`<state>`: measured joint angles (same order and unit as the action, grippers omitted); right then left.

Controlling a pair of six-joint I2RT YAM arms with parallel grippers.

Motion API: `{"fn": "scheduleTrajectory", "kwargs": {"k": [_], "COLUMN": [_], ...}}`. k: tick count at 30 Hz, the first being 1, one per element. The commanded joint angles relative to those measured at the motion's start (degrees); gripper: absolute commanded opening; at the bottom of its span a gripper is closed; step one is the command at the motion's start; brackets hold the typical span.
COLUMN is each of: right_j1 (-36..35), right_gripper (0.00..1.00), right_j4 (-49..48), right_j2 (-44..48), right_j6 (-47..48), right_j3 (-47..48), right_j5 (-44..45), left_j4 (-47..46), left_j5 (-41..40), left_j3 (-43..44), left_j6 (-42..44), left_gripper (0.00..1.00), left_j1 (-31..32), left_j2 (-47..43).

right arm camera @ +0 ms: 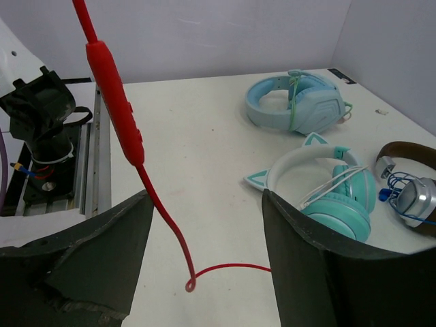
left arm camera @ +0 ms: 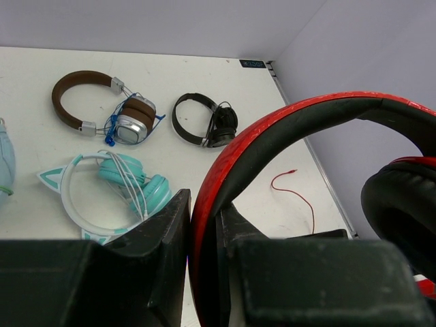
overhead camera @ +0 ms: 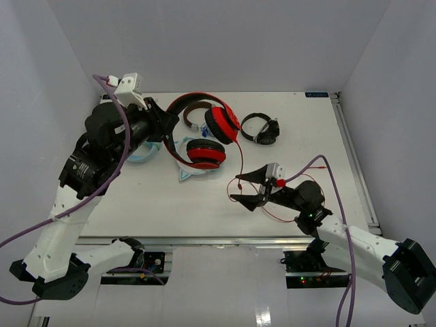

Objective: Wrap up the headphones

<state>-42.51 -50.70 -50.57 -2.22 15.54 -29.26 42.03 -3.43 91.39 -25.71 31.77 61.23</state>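
Over white table (overhead camera: 306, 136), left gripper (left arm camera: 203, 231) clamped on headphones (left arm camera: 306, 116), right gripper (right arm camera: 204, 204) spread apart.

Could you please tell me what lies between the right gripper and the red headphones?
In the top view, only the thin red cable of the headphones crosses that stretch, running down to the open right gripper over bare white table.

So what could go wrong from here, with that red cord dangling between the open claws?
The cable hangs loose between the open jaws of the right gripper, near one finger, so a closing pinch might miss it. The left gripper holds the headphones only by the thin headband; a tug on the cable could twist them loose.
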Motion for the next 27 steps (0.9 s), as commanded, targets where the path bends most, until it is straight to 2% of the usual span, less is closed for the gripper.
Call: {"fn": "scheduleTrajectory", "kwargs": {"k": [1, 10, 20, 24, 27], "right_j1": [-0.4, -0.6, -1.8, -2.1, -2.1], "right_gripper": [0.69, 0.58, 0.54, 0.45, 0.44], "right_j4": [-1.4, -9.4, -15.3, -18.3, -20.5], "right_j2": [1.8, -6.1, -10.1, -12.4, -14.2], "right_j6": [3.4, -0.6, -2.7, -4.2, -5.3], "right_j3": [-0.1, 0.0, -1.0, -1.3, -1.4], "right_j5": [1.9, -1.6, -2.2, -3.0, -3.3], "left_j4": [-3.4, -7.3, -9.3, -10.2, -10.7], "left_j5": [1.3, 9.5, 9.3, 8.8, 8.7], "left_j3": [-0.3, -2.4, -4.1, -5.6, -6.0], "left_j6": [-2.9, -6.6, -7.7, -8.0, -8.4], "left_gripper": [0.00, 0.00, 0.00, 0.00, 0.00], "left_j1": [0.0, 0.0, 0.0, 0.0, 0.0], "left_j2": [-2.4, -2.6, -4.0, -4.7, -5.2]}}
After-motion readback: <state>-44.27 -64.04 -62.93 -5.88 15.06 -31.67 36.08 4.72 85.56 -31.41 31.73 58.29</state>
